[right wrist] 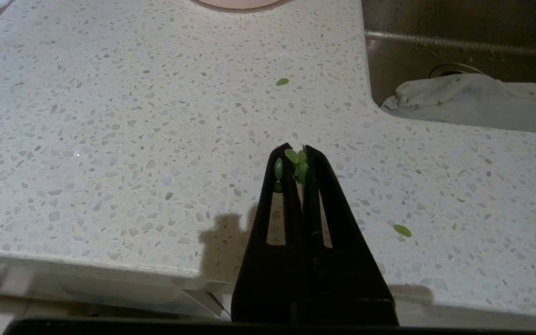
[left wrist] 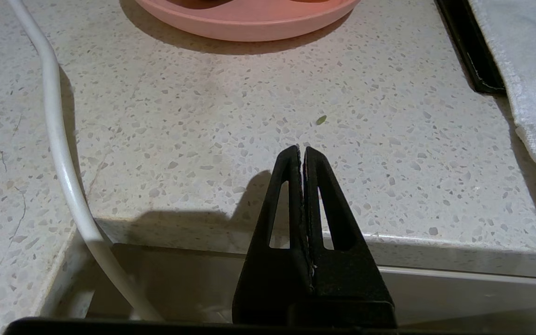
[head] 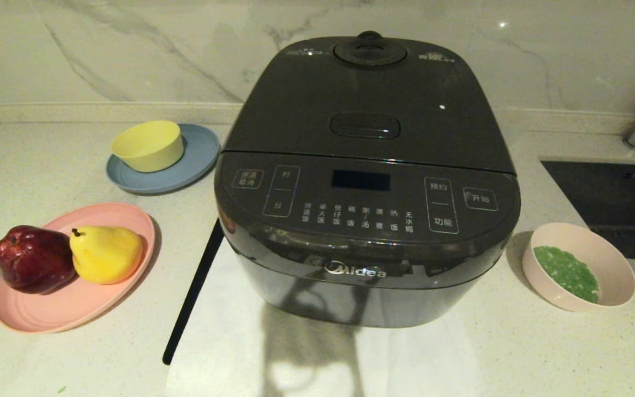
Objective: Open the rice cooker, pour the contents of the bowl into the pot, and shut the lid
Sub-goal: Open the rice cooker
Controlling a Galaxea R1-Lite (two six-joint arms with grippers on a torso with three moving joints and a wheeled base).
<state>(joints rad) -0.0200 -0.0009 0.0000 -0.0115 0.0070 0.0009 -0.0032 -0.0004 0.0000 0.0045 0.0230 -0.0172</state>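
On the left part of the surface a pink plate [head: 31, 314] carries a red apple [head: 31, 259] and a yellow pear [head: 107, 253]; behind it, toward the back edge, a yellow bowl [head: 149, 144] sits on a blue plate [head: 202, 160]. The left gripper [left wrist: 302, 151] hangs over the front edge just short of the pink plate, its jaws pressed together on nothing, and looks parked.

The rice cooker [head: 367, 220] stands mid-surface on a white cloth [head: 229, 331], control panel facing the front edge, its longer run going front to back. The lid [head: 367, 105] is down, with the oval latch button [head: 365, 125] near its front and the steam-vent knob [head: 370, 51] near the hinge at the back, so the pot is hidden.

The first step, opening, is not yet begun. To do it well, I would press squarely down on the latch button with closed jaws, then draw clear, since the lid should swing up and back on its rear hinge.

The bowl [head: 609, 264] sits upright just beside the cooker's right side, near the sink [head: 604, 187] cut into the right end, mouth up, the contents [head: 565, 273] pooled to one side inside. The right gripper [right wrist: 298, 150] hovers near the front edge, jaws closed with a few green bits stuck at the tips; more lie loose on the surface.
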